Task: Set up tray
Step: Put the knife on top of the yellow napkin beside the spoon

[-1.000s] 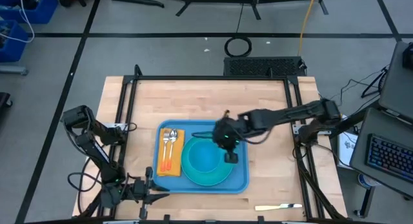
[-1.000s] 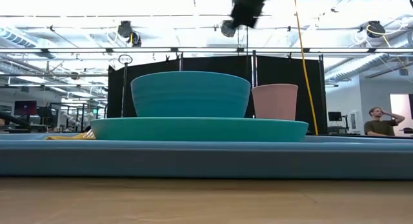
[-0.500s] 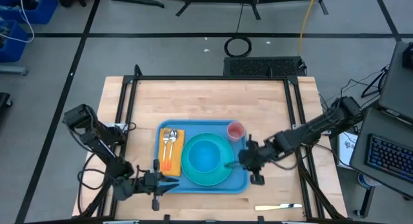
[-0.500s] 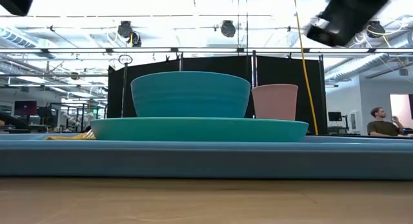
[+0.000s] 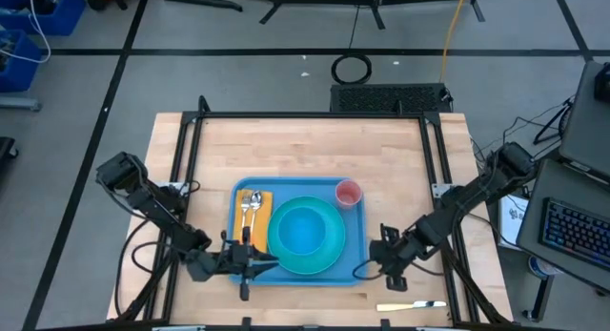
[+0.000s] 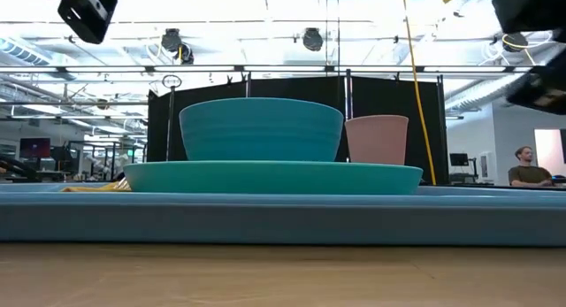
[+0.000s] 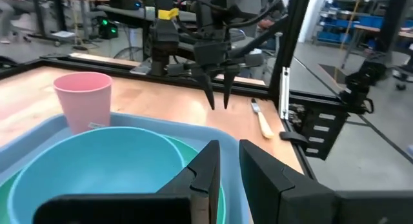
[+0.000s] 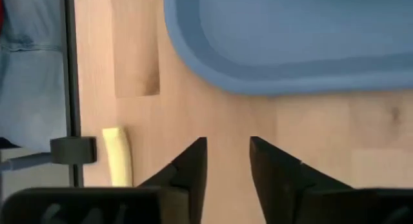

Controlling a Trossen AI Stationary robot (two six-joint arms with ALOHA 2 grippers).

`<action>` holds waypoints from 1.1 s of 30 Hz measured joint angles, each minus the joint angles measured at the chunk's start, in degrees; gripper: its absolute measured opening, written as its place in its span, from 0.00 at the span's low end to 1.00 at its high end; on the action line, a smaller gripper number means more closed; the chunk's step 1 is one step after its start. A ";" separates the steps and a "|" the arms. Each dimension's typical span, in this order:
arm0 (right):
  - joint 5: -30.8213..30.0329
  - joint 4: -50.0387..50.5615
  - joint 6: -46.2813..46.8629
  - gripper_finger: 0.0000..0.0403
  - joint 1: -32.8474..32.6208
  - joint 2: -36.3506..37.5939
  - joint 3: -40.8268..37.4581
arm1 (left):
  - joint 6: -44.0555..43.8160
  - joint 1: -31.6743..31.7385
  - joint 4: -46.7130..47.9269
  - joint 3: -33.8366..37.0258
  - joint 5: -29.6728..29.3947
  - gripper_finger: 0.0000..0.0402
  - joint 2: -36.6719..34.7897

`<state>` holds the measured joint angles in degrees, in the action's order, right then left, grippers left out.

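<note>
The light-blue tray (image 5: pixel 355 264) lies on the wooden table and holds a teal plate (image 5: pixel 329 255) with a teal bowl (image 5: pixel 303 226) on it. A pink cup (image 5: pixel 348 193) stands upright in its far right corner. An orange napkin (image 5: pixel 259 243) at its left carries a spoon and a fork. My left gripper (image 5: pixel 255 267) hovers over the tray's near left corner with a narrow gap between its fingers (image 7: pixel 206 162) and nothing in it. My right gripper (image 8: pixel 228 161) hangs open beside the tray's near right corner (image 8: pixel 193 50), fingers slanting down, above bare wood.
A knife (image 5: pixel 412 305) with a cream handle (image 8: pixel 117 162) lies on the table near the front edge, right of the tray. A black frame rail (image 5: pixel 440 178) runs along the table's sides. Bare wood lies behind the tray.
My right gripper has swung from above the tray's far right part toward the table's near right and sunk, ending beside the tray's near right corner; the pink cup now shows standing there. My left gripper has gone rightward along the near edge, up to the tray's near left corner.
</note>
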<state>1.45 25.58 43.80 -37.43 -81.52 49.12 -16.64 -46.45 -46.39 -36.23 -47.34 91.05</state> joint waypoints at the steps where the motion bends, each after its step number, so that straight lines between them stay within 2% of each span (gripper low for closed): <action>1: 0.02 0.13 1.26 0.28 -0.62 0.00 -0.08 | 0.00 0.28 0.09 0.00 0.84 0.16 0.00; 7: 0.38 -0.61 8.75 0.38 -3.30 0.00 -0.09 | 0.30 1.59 2.32 0.00 3.92 0.16 0.00; 13: 1.06 -3.04 18.72 0.46 -7.74 -0.22 -0.08 | 0.47 1.80 5.41 0.00 4.02 0.16 0.00; 21: 0.27 -5.19 30.16 0.46 -15.25 -5.14 -0.06 | 3.53 2.62 5.55 0.00 3.98 0.16 0.00; 33: 1.55 -7.59 35.04 0.46 -19.94 -8.73 -0.06 | 2.33 5.91 5.44 0.00 6.84 0.16 0.00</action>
<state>3.00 17.99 78.84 -57.37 -90.25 49.06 -14.31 -40.54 -40.96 -36.23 -40.49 91.05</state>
